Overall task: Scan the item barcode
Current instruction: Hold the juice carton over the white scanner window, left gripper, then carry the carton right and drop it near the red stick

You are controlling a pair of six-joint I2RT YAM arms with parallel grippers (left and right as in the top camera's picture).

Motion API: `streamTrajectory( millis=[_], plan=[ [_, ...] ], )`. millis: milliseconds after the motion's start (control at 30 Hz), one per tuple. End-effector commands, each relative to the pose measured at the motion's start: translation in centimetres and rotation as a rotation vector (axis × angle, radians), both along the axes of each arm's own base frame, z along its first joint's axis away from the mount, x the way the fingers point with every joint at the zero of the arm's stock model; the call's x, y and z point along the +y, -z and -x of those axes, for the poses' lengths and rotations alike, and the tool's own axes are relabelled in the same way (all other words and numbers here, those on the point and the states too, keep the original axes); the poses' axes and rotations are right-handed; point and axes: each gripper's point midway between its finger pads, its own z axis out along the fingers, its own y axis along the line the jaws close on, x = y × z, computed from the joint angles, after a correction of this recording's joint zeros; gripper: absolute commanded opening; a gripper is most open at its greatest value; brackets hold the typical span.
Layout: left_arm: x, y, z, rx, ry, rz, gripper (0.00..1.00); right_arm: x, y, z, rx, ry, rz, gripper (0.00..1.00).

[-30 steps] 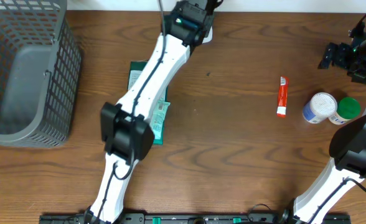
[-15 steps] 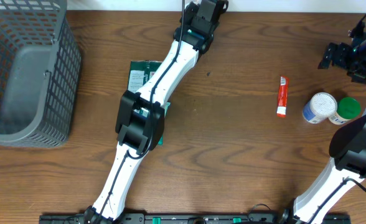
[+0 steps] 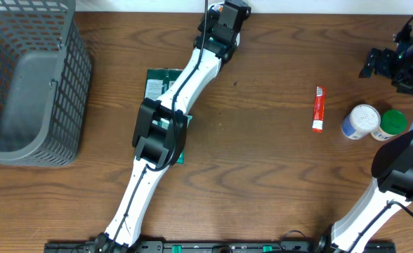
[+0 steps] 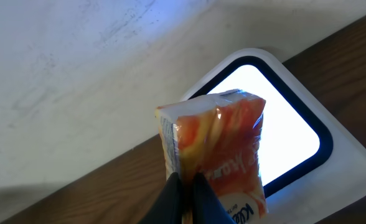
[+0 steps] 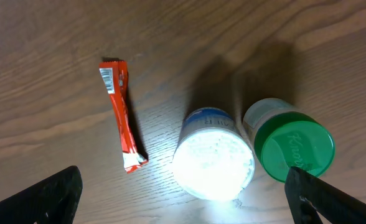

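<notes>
The left gripper (image 4: 186,186) pinches the lower edge of an orange packet (image 4: 217,146) between tightly closed fingers, holding it upright over the glowing white window of the scanner (image 4: 348,165). The right gripper (image 5: 182,180) hangs with fingers spread wide, holding nothing, above a red tube (image 5: 122,115), a white jar (image 5: 213,155) and a green-capped bottle (image 5: 295,149).
</notes>
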Motion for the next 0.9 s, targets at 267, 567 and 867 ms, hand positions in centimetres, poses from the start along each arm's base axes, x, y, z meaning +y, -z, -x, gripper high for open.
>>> streamTrajectory(
  millis=[267,567,867],
  plan=[
    [-4.0,-10.4,10.5,0.251,-0.007,0.514,0.07,0.0,-1.2,0.0,-0.028,0.013,0.011,0.99],
    [-11.0,-6.8,25.2,0.971,0.114,0.788,0.08,0.0,-1.2,0.0,-0.028,0.013,0.011,0.99],
    [-17.2,-1.7,31.0,1.084,0.209,0.733,0.07,0.0,-1.2,0.0,-0.028,0.013,0.011,0.99]
  ],
)
